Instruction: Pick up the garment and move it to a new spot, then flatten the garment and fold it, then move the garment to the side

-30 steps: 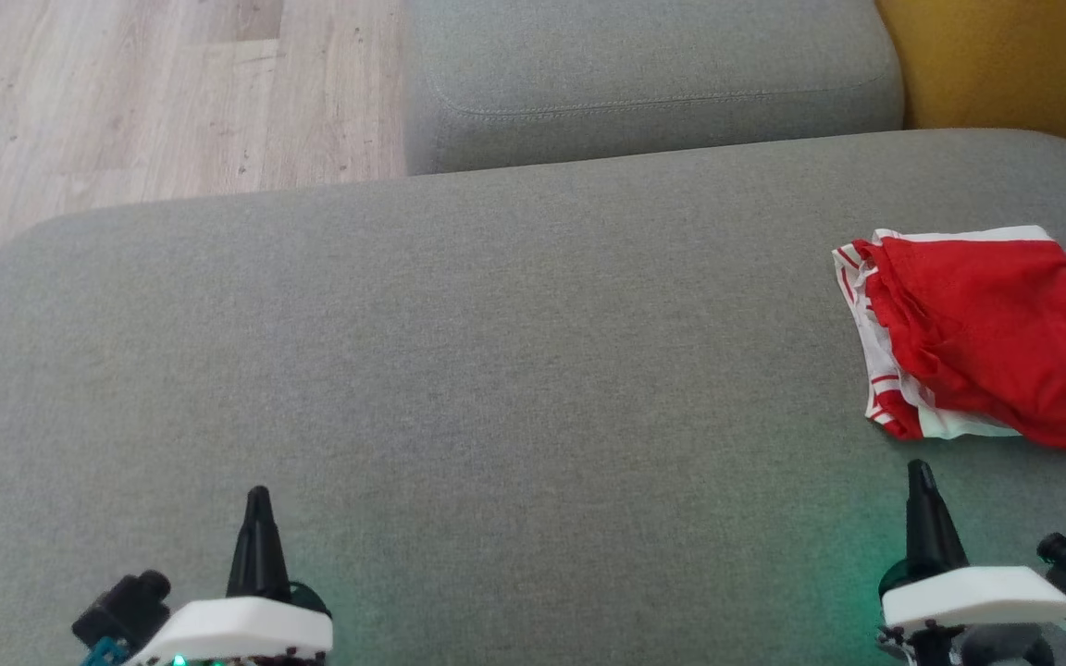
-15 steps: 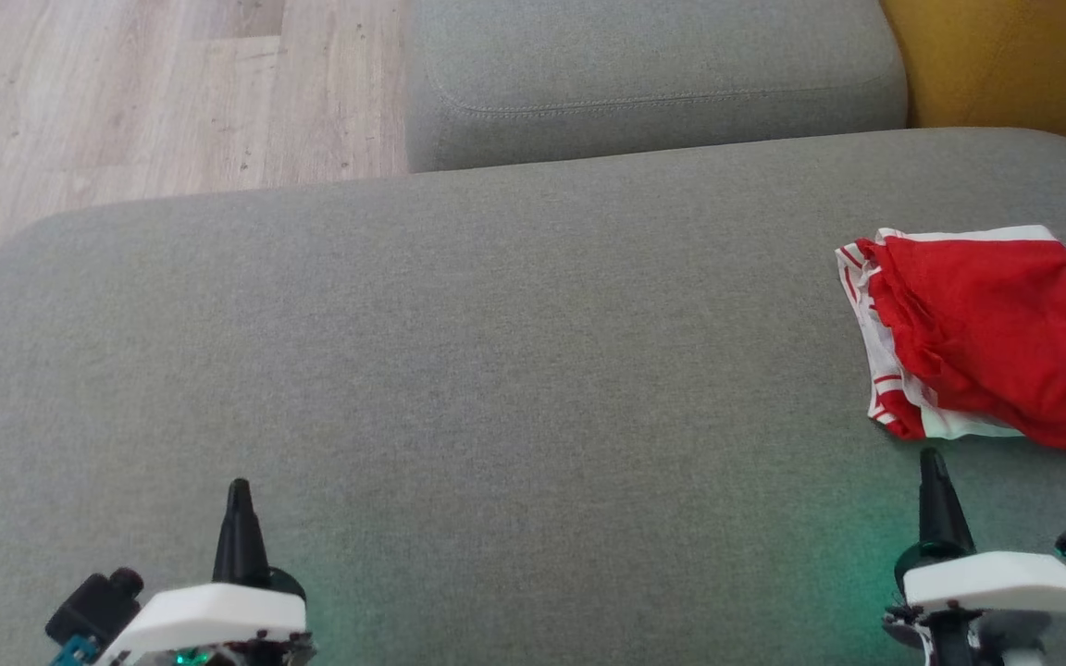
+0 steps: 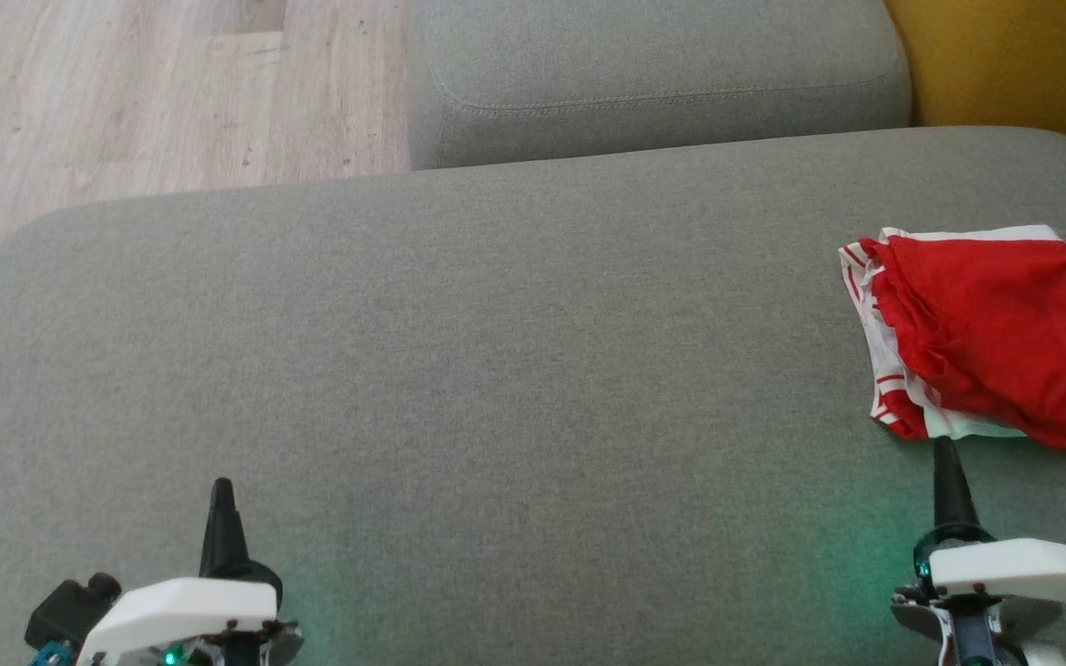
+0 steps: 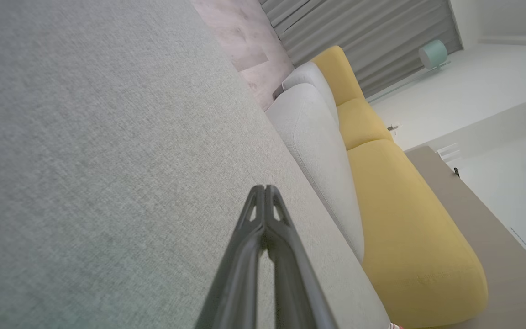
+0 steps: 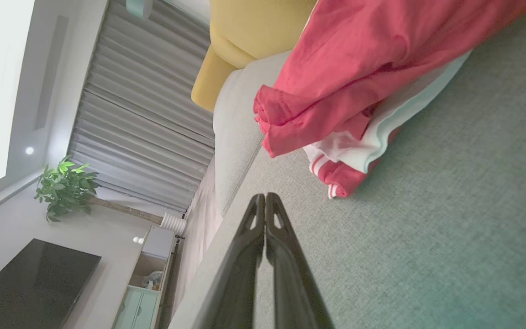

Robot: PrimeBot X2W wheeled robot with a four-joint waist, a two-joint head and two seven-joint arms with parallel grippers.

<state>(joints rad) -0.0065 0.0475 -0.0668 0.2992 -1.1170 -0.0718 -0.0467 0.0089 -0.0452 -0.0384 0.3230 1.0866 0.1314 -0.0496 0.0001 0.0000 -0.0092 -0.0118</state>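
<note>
Head view: left end effector [image 3: 220,487] leftward

Garment [image 3: 996,342] thin red cloth; cushion [image 3: 496,370] matt grey weave.

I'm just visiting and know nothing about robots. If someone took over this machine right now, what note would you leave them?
Both are shut and empty: left gripper at the near left of the grey cushion, right gripper just short of the garment, not touching it.
The garment, red and white, lies in a loose folded stack at the cushion's right side.
Done: apparently folded and set aside.
Left: probably only a check of the rumpled fold.
</note>
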